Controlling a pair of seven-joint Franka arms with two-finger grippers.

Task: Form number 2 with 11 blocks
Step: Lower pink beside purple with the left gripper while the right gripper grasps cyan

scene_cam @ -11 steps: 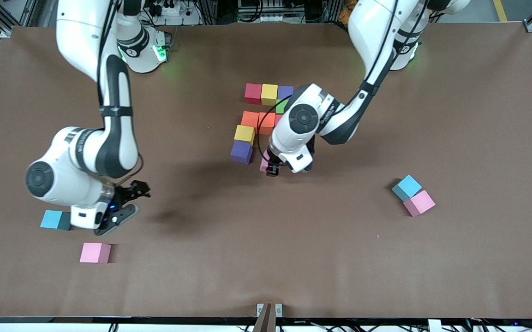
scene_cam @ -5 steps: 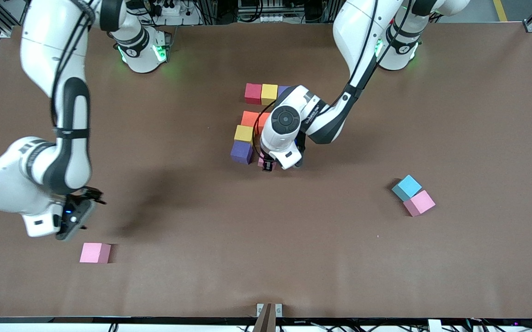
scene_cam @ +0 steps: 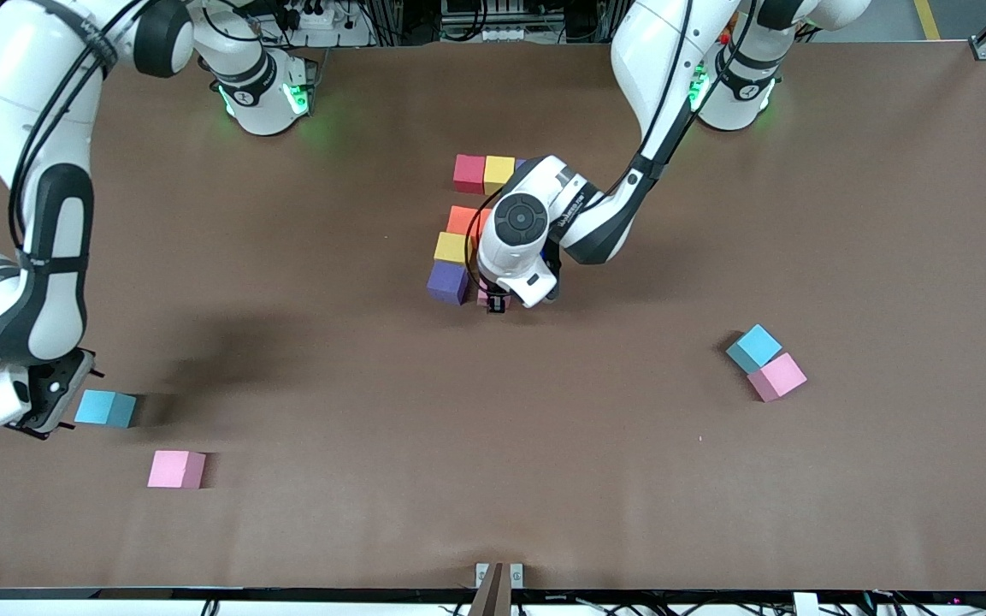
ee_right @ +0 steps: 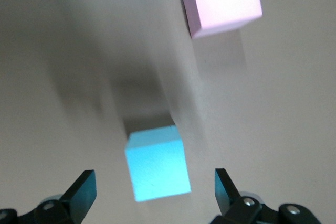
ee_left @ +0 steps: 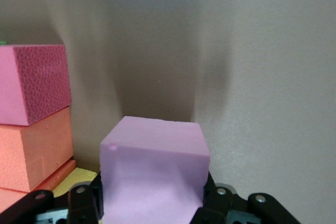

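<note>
Pink block [ee_left: 153, 174] clamped in left gripper [ee_left: 152, 203] (beside purple block [scene_cam: 447, 283]).

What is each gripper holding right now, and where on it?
The left gripper clamps a pink block by two opposite side faces, beside the purple block. The right gripper is open, holding nothing.

brown table [scene_cam: 843, 214], cables and metal frame along its edge [scene_cam: 475, 17]

Unfinished number 2 [scene_cam: 474, 229], loose blocks [scene_cam: 764, 363].
</note>
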